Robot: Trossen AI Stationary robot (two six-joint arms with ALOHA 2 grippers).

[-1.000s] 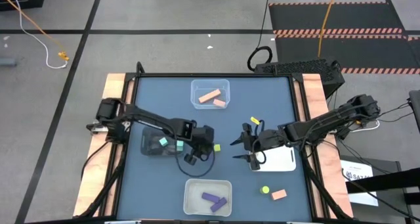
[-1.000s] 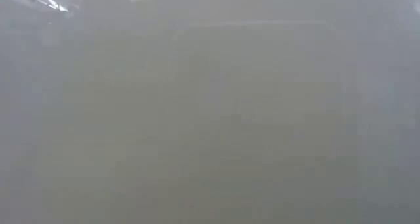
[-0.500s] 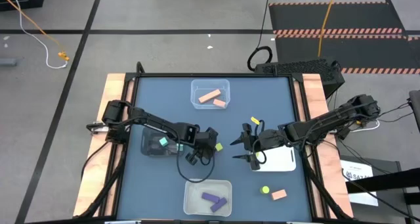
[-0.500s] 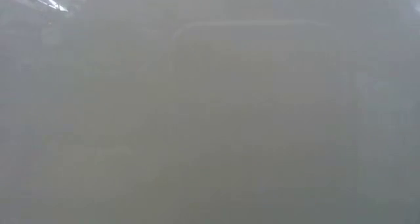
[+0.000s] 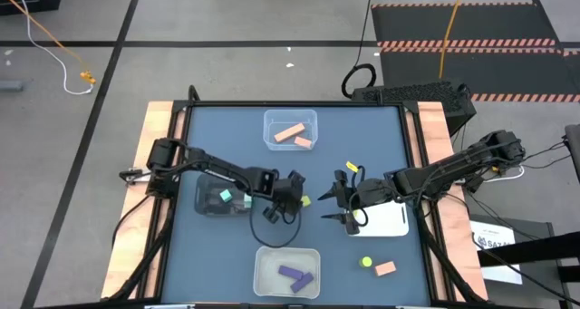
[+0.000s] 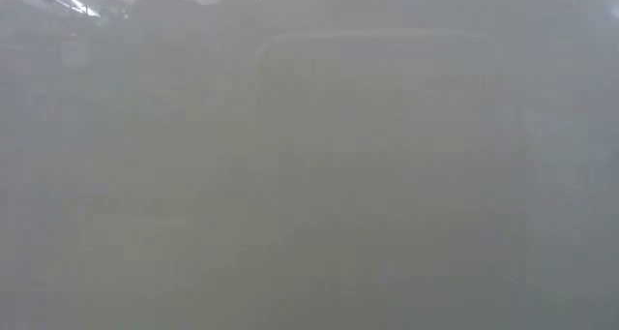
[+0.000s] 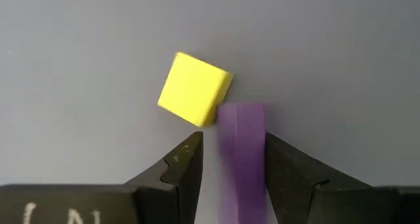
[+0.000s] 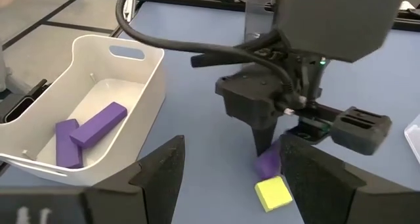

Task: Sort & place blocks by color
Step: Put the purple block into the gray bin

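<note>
My left gripper [image 5: 288, 197] is open and points down at mid-table. Its fingers stand on either side of a small purple block [image 7: 241, 142] on the blue table top. A yellow-green cube [image 7: 195, 89] lies right beside that block, also seen as the yellow-green cube [image 5: 304, 201] in the high view. In the right wrist view, the purple block [image 8: 268, 163] sits under the left gripper. My right gripper [image 5: 338, 207] waits open just to the right, above the table. Whether a finger touches the purple block, I cannot tell.
A clear container [image 5: 291, 119] at the far side holds orange blocks. The black tray [image 5: 205, 200] on the left holds teal ones. The white bin [image 5: 263, 275] near me holds purple bars. A white tray [image 5: 390, 220], a yellow-green bar [image 5: 351, 168], a round piece [image 5: 366, 263] and an orange block [image 5: 385, 268] lie on the right. The low view shows only grey haze.
My left gripper has moved from beside the black tray toward the table's right and slightly toward the far edge, ending over the purple block next to the yellow-green cube. That cube has shifted slightly to the right.
</note>
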